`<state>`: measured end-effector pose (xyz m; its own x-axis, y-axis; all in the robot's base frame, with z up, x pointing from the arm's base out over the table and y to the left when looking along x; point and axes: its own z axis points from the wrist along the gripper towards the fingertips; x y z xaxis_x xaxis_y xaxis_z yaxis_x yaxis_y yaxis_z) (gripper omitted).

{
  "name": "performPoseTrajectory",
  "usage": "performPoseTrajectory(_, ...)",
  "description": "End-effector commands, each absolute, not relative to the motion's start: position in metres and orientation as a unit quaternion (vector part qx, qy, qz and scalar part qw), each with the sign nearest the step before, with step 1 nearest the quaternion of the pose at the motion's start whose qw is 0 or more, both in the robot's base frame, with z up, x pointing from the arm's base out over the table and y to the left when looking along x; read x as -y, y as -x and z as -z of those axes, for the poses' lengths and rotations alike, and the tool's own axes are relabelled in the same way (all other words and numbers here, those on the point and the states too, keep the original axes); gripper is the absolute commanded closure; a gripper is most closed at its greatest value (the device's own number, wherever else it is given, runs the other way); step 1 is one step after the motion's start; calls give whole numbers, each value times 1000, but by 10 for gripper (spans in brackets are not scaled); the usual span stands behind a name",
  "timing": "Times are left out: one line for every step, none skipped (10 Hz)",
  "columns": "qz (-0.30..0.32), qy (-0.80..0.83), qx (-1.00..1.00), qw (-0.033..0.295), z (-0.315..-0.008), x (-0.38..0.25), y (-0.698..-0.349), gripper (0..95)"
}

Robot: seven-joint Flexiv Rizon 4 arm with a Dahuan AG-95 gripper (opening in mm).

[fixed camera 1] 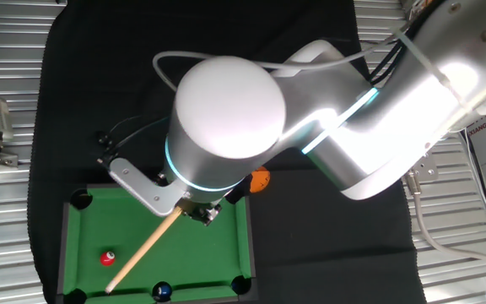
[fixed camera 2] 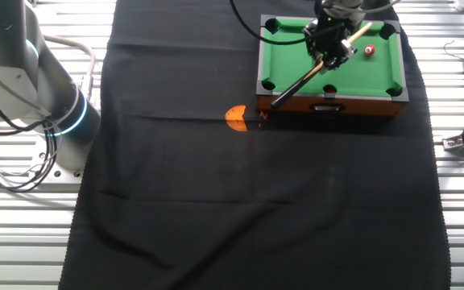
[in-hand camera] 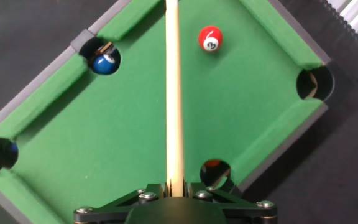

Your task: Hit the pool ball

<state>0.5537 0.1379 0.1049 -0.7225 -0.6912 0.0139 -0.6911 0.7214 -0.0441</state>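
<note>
The pool ball (in-hand camera: 210, 38), red with a white spot, rests on the green felt of the miniature pool table (in-hand camera: 247, 118), ahead of the hand and slightly to the right of the cue's line as the hand view presents it. It stands apart from the cushions and from every pocket.

The cue (in-hand camera: 173, 93) runs straight forward from the hand (fixed camera 1: 194, 209). Its tip leaves the top of the hand view, so contact cannot be confirmed there. In one fixed view the tip sits just beside the ball (fixed camera 1: 107, 258), with a small gap apparently remaining.

The hand is closed on the cue part way along its length, low over the felt.

Progress, as judged: the cue is grasped and brought over the table, but the ball lies off the cue's line and appears unstruck. Aiming and the stroke itself remain.

View differences: the hand view, like the fixed views, shows the sideways offset between cue and ball, and both it and one fixed view show a blue ball (in-hand camera: 105, 63) seated in a pocket forward and to the left. The fixed views alone show the cue's full length. The other fixed view shows an orange object (fixed camera 2: 237, 117) on the black cloth (fixed camera 2: 216, 201) of the tabletop, outside the table.
</note>
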Motion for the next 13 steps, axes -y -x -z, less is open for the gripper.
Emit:
performPoseTrajectory(24,372,-928,4,-104,-136,-552,950)
performPoseTrajectory(26,374,-927,3,-103,-132,-548,950)
performPoseTrajectory(28,375,-926,3,-104,-127,-545,950)
performPoseTrajectory(29,377,-926,1,-104,-126,-544,950)
performPoseTrajectory(31,381,-924,0,-108,-118,-542,950)
performPoseTrajectory(31,381,-924,-1,-110,-112,-540,950)
performPoseTrajectory(33,381,-924,-2,-112,-109,-539,950)
performPoseTrajectory(33,381,-924,-1,-112,-106,-538,950)
performPoseTrajectory(33,381,-924,-1,-113,-102,-538,950)
performPoseTrajectory(32,382,-924,0,-113,-95,-536,950)
performPoseTrajectory(33,380,-925,-1,-113,-89,-534,950)
performPoseTrajectory(32,379,-925,0,-111,-83,-532,950)
performPoseTrajectory(29,366,-930,1,-110,-79,-530,950)
